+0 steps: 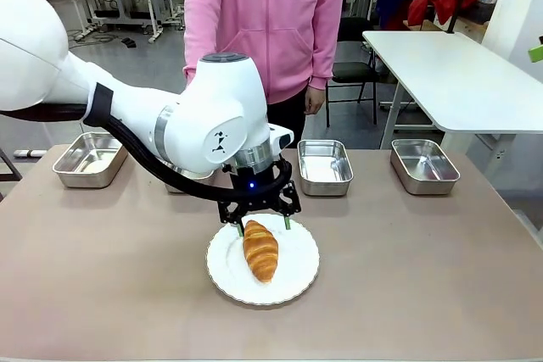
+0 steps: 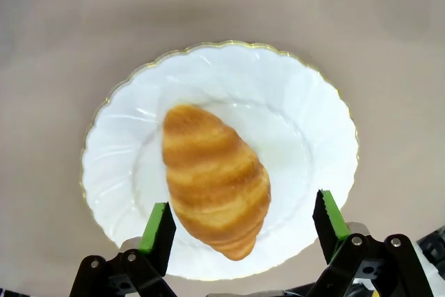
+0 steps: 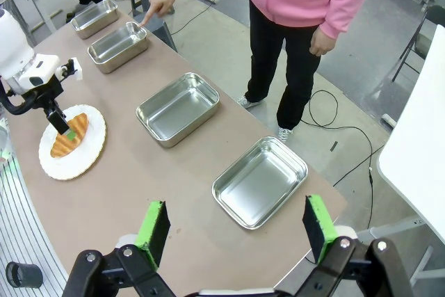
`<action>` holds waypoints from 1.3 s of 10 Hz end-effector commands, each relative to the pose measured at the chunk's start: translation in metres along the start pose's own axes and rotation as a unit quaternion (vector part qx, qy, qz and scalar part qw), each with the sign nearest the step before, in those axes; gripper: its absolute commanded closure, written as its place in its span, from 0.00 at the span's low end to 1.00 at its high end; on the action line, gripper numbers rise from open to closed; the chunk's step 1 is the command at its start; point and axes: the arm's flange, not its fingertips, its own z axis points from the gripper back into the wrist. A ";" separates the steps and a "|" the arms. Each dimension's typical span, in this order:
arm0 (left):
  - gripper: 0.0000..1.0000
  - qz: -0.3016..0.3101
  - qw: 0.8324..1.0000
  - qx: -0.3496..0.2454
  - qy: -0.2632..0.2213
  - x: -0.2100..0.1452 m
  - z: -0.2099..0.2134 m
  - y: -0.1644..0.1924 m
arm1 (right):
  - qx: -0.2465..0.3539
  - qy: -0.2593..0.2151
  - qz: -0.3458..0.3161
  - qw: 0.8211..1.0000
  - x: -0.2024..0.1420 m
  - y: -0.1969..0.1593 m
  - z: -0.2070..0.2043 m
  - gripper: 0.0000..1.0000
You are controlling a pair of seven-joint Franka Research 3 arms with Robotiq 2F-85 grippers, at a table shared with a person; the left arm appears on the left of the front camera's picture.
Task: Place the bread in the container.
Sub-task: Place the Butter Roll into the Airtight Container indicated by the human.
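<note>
Golden-brown bread (image 1: pixel 261 252) lies on white plate (image 1: pixel 297 270), near side of surface (image 1: pixel 407 286), roughly centre. Long axis runs near-to-far, slightly skewed. L end effector (image 1: pixel 263 226) hangs over plate's far half, pointing down, fingers spread wide, straddling bread's far end. L wrist view: one green pad (image 2: pixel 158 224) just beside crust, other pad well clear on opp. side. Contact w/ crust: cannot tell. Nothing pinched. Bread flat on plate, not lifted.

Four steel trays in a row along far side of surface, all apart from plate. Person in pink top (image 1: pixel 263 14) stands behind row. Person's hand (image 3: pixel 158 1), index finger out, points down at container (image 3: pixel 118 46), second from far end of row as seen from R wrist. In front view L arm (image 1: pixel 170 116) covers most of it. Nearest tray (image 3: pixel 260 181) sits at other end of row.

R end effector (image 3: pixel 236 205) up high over surface's corner, fingers spread, nothing between them.
</note>
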 end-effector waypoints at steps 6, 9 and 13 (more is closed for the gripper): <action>0.00 0.031 0.999 0.034 0.027 -0.018 -0.019 -0.004 | -0.001 -0.002 0.002 1.000 0.001 0.000 0.000 0.00; 0.00 0.042 0.998 0.048 0.012 -0.014 -0.030 0.005 | -0.001 -0.002 0.002 1.000 0.001 0.000 0.000 0.00; 0.00 0.028 0.998 0.050 0.001 -0.008 -0.040 0.003 | -0.001 -0.002 0.002 1.000 0.001 0.000 0.000 0.00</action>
